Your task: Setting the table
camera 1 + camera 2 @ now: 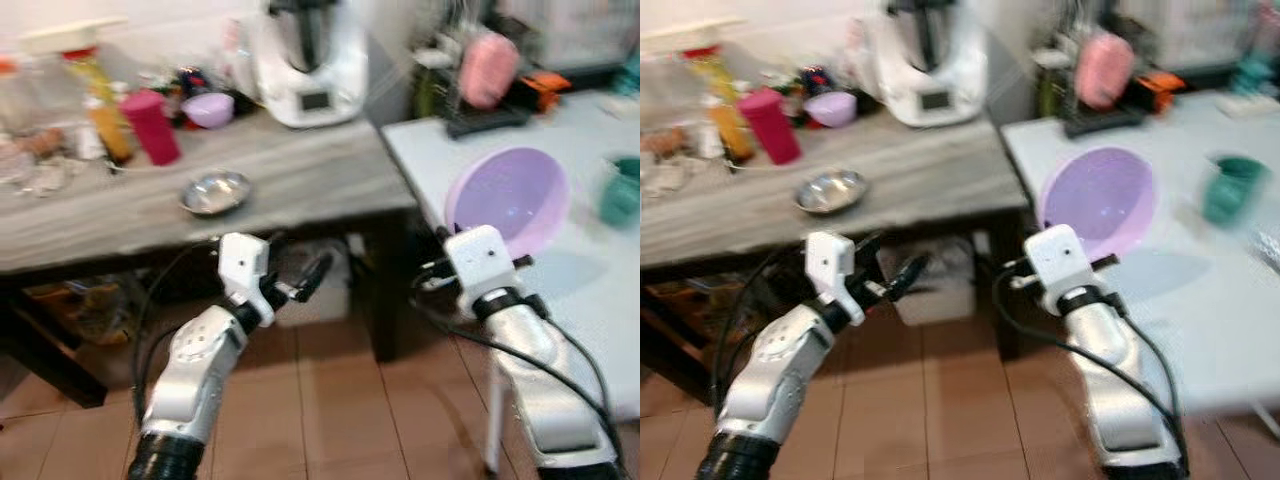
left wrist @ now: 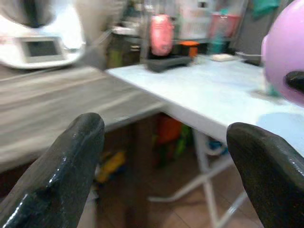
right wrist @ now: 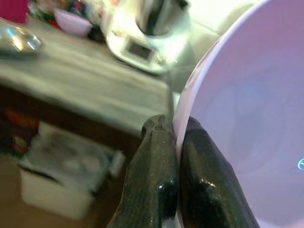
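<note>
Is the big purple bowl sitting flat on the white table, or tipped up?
Tipped up. The purple bowl faces the camera with its inside showing, its rim pinched by the right gripper above the white table.

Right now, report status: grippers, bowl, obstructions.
Right gripper shut on purple bowl rim, bowl tilted over white table. Left gripper open, empty, before wooden table. Green cup beside bowl.

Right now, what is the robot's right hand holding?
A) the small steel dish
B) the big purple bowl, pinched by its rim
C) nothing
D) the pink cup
B: the right gripper is shut on the rim of the purple bowl, one finger on each side.
</note>
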Motion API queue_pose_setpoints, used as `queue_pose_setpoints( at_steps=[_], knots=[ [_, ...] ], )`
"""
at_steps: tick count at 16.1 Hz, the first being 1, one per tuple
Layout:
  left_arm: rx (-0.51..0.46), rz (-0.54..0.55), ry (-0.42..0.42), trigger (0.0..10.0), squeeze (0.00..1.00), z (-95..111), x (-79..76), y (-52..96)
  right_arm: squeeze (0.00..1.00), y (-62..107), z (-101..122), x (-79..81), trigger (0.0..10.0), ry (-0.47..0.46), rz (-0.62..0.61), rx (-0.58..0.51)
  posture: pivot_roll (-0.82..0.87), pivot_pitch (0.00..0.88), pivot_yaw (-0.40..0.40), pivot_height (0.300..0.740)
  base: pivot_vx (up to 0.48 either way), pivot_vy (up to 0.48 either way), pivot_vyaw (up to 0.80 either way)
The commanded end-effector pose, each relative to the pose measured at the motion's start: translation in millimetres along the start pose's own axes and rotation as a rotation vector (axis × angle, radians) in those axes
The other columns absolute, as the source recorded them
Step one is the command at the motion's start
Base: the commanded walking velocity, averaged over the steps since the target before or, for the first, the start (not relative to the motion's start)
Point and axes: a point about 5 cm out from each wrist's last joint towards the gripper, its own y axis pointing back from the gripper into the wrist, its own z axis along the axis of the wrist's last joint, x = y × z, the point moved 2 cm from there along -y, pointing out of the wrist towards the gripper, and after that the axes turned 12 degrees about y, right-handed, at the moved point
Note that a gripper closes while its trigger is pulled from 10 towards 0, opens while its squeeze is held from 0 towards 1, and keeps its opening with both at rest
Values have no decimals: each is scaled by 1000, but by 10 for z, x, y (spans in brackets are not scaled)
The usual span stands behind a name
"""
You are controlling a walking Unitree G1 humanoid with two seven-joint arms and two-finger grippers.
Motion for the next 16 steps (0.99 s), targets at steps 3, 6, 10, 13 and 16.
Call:
queue_pose_setpoints(
  at_steps=[3, 6, 10, 13, 16],
  knots=[
    [-6, -7, -12, 10000, 0, 33, -15, -29, 0, 30, 39, -35, 10000, 17, 3, -28, -297, 0, 116, 740, 465, 0, 496],
    [-5, -5, -14, 10000, 0, 26, -14, -22, 0, 33, 46, -30, 10000, 9, 5, -31, -295, 0, 115, 740, 465, 0, 356],
    [6, 4, -18, 10000, 0, 7, -7, -20, 0, 42, 53, -20, 10000, 6, 9, -34, -295, 0, 117, 740, 444, 0, 0],
    [12, 11, -7, 10000, 0, -9, -1, -22, 0, 43, 48, -11, 10000, -2, 3, -27, -296, 0, 118, 740, 219, 0, 0],
    [16, 12, -10, 10000, 0, -16, 0, -27, 0, 41, 33, -10, 10000, -23, -7, -12, -295, 0, 118, 740, 0, 0, 0]
  ],
)
